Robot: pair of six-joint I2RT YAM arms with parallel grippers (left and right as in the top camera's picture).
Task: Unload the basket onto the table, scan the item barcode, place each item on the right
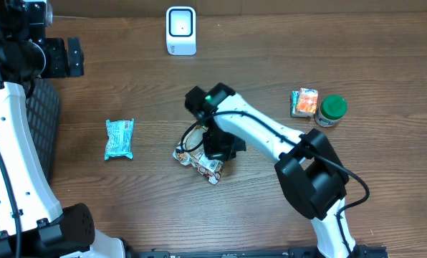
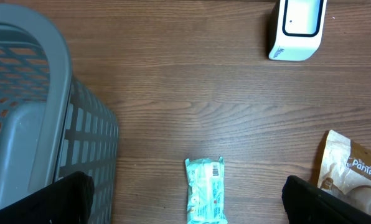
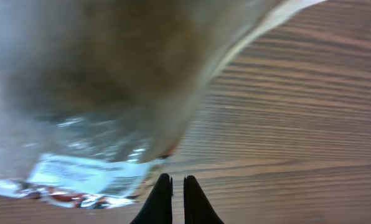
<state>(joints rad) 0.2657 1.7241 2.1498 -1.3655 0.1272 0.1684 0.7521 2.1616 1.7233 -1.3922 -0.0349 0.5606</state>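
Note:
A brown and silver snack bag (image 1: 194, 159) lies mid-table, and its printed edge shows at the right of the left wrist view (image 2: 350, 171). My right gripper (image 1: 217, 147) sits down on the bag's right side. In the right wrist view the fingers (image 3: 173, 179) are shut, and the bag (image 3: 98, 93) is blurred and close, its lower edge meeting their tips. The white barcode scanner (image 1: 180, 31) stands at the table's far edge (image 2: 295, 28). My left gripper (image 2: 187, 202) hangs wide open and empty, high above a teal wrapped bar (image 2: 205, 190).
The teal bar (image 1: 119, 138) lies left of centre. A grey basket (image 1: 41, 122) stands at the left edge (image 2: 23, 112). An orange packet (image 1: 305, 102) and a green-lidded jar (image 1: 332, 110) sit at the right.

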